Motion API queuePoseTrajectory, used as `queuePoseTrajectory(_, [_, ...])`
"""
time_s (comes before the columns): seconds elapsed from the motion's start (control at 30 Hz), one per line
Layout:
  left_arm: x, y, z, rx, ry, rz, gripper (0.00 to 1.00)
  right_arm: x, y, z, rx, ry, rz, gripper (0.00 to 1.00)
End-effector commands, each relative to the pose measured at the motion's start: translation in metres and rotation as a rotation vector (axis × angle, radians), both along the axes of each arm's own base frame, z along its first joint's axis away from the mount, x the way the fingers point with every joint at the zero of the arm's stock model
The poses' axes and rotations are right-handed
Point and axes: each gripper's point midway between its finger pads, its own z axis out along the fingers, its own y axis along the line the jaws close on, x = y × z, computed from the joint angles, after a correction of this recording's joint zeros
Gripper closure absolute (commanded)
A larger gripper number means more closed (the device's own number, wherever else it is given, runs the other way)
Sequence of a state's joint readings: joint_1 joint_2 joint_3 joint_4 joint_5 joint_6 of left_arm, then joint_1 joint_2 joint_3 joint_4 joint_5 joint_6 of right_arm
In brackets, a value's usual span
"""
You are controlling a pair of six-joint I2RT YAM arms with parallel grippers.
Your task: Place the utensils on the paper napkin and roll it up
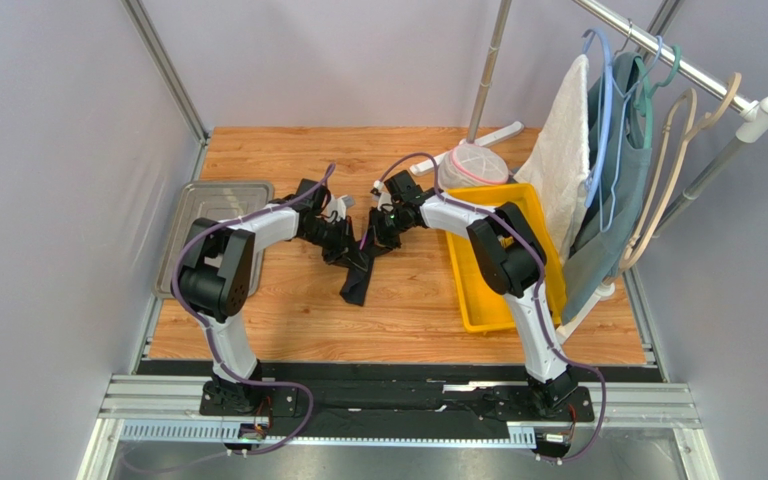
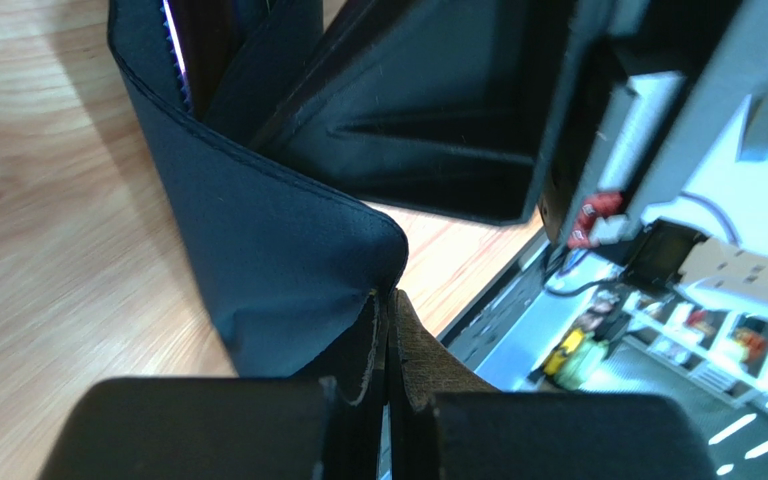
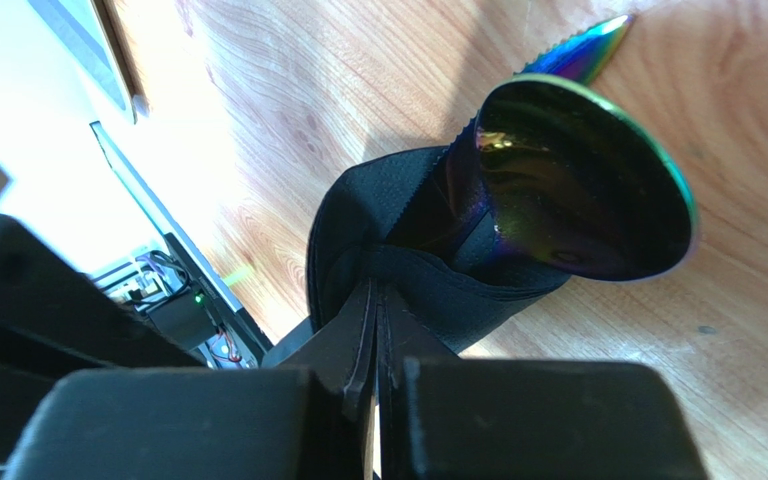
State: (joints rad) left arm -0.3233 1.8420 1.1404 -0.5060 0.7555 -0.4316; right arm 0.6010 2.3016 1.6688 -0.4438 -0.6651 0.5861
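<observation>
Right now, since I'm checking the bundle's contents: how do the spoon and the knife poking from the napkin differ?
The spoon shows a broad, rounded bowl; the knife shows only a narrow, pointed, serrated tip. The spoon's neck is wrapped in the napkin; the knife lies beyond it, mostly hidden in the napkin. Both have a shiny rainbow finish.

The left arm (image 1: 258,225) and right arm (image 1: 458,215) wear white shells between bulky black joint housings. A purple cable (image 1: 175,283) loops along each. Black base plates (image 1: 248,400) sit toward 6 o'clock. The left gripper (image 2: 386,310) and right gripper (image 3: 373,300) have blocky matte-black fingers (image 3: 528,420).
</observation>
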Motion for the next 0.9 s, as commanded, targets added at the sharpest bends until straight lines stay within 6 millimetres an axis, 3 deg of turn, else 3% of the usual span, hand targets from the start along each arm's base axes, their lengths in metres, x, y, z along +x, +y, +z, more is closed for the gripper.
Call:
queuePoseTrajectory(0.0, [0.014,-0.020,0.015,-0.112,-0.043,0.063,1.00,-0.005,-0.023,-0.056,-0.181,0.015,-0.045,1.00])
queuePoseTrajectory(0.27, [0.008,-0.034,-0.004,-0.114,-0.009,0.056,1.00,-0.005,-0.025,-0.058,-0.195,0.019,-0.058,1.00])
queuePoseTrajectory(0.5, [-0.011,-0.009,-0.049,0.099,0.080,0.051,1.00,-0.005,-0.024,-0.050,-0.181,0.007,-0.044,1.00])
queuePoseTrajectory(0.6, [-0.022,0.002,-0.063,0.167,0.124,0.046,1.00,-0.002,-0.021,-0.034,-0.155,-0.023,-0.022,1.00])
queuePoseTrajectory(0.87, [-0.021,0.003,-0.064,0.173,0.120,0.040,1.00,0.020,-0.017,0.030,-0.033,-0.115,0.001,0.92])
